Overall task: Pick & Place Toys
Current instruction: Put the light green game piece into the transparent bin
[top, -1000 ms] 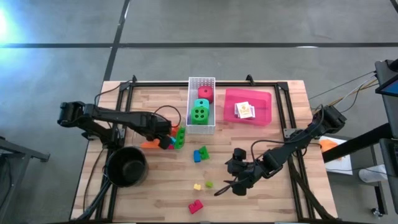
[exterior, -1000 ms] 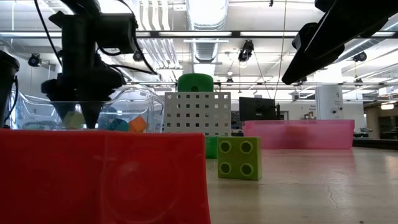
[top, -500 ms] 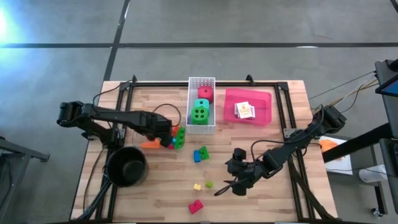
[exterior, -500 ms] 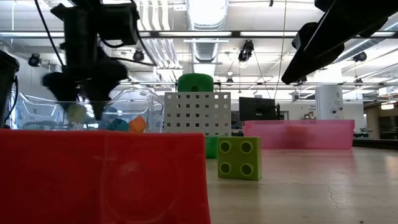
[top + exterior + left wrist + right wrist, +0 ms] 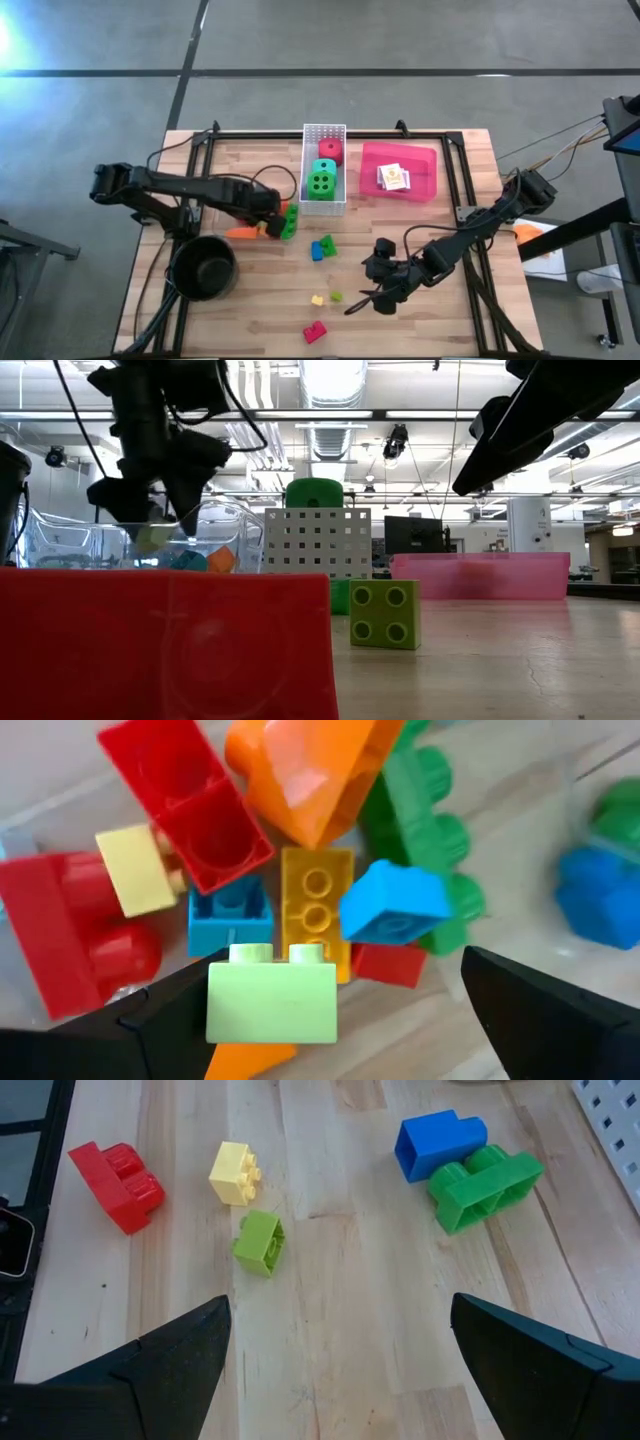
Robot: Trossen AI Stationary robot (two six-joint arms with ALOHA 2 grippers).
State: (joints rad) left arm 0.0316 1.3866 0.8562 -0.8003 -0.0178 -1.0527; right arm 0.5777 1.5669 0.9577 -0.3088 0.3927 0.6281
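Note:
A pile of bricks (image 5: 300, 870) in red, orange, yellow, blue and green lies left of the table's middle. My left gripper (image 5: 270, 222) hangs open over it, pointing steeply down. A light green brick (image 5: 272, 1003) lies between and below its fingers (image 5: 150, 538). My right gripper (image 5: 358, 300) waits open above the near right part of the table. Ahead of it lie a yellow brick (image 5: 235, 1173), a light green brick (image 5: 260, 1240), a red brick (image 5: 115, 1185), a blue brick (image 5: 440, 1142) and a green brick (image 5: 485, 1188). My left gripper has one finger (image 5: 150, 1020) right beside the light green brick's end (image 5: 215, 990). Whether it touches the brick I cannot tell. The other finger stands well apart from the brick.
A white perforated basket (image 5: 323, 130) at the far middle holds a red die (image 5: 330, 151) and a green die (image 5: 321, 180). A pink tray (image 5: 425, 160) with card packs (image 5: 395, 178) stands to its right. A black pot (image 5: 203, 268) stands near left. A clear plastic shell (image 5: 225, 525) shows by the pile.
My left gripper has risen a little over the pile, shifted slightly toward the table's right edge and tipped somewhat. Its fingers have stayed open.

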